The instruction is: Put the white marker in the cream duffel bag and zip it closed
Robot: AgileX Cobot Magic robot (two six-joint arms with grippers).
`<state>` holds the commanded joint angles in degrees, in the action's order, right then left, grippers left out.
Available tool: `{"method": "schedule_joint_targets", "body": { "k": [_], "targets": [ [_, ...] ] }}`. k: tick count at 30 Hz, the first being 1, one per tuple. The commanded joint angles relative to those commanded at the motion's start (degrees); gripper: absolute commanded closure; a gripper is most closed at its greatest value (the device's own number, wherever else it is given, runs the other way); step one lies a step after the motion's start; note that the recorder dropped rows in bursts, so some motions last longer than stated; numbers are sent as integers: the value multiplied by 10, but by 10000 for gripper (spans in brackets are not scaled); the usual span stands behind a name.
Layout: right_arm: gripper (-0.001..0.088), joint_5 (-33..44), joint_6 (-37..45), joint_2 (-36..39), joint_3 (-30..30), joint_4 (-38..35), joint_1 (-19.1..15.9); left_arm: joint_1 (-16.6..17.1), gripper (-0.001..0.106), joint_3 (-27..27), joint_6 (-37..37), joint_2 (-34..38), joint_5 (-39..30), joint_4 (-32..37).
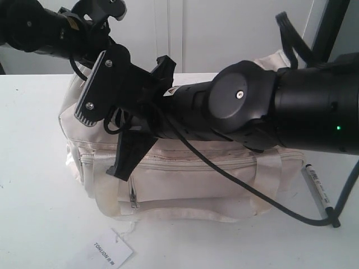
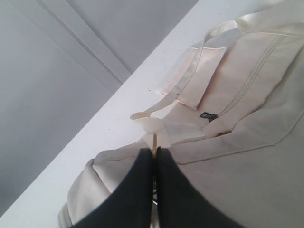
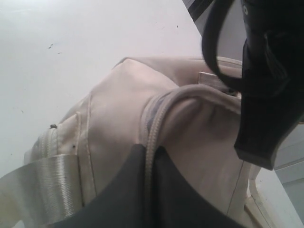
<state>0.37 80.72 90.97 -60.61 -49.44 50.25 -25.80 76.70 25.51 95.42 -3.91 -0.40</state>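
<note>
Tag [image 1: 112,249] reading "TONLION" lies on the desk [image 1: 33,185] before the cream duffel bag [image 1: 196,179]; white marker [image 1: 315,188] just beside its right end. Left fingers [image 2: 133,190] and right fingers [image 3: 123,190] each pinch bag fabric.

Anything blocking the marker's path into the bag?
Yes: the right arm and left arm reach over the top of the cream duffel bag, hiding its opening. The white marker lies on the table beside it.

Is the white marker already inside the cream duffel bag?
No, the white marker lies on the table beside the cream duffel bag.
</note>
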Motion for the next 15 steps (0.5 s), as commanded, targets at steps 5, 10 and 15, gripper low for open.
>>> {"method": "schedule_joint_targets", "body": {
  "k": [5,10,15],
  "targets": [
    [868,-44,0,29,0,2,0,0,1053,0,0,0,-67,0],
    [786,-42,0,39,0,2,0,0,690,0,0,-5,-81,0],
    [633,-42,-33,37,0,-1,0,0,555,0,0,-44,-99,0]
  ]
}}
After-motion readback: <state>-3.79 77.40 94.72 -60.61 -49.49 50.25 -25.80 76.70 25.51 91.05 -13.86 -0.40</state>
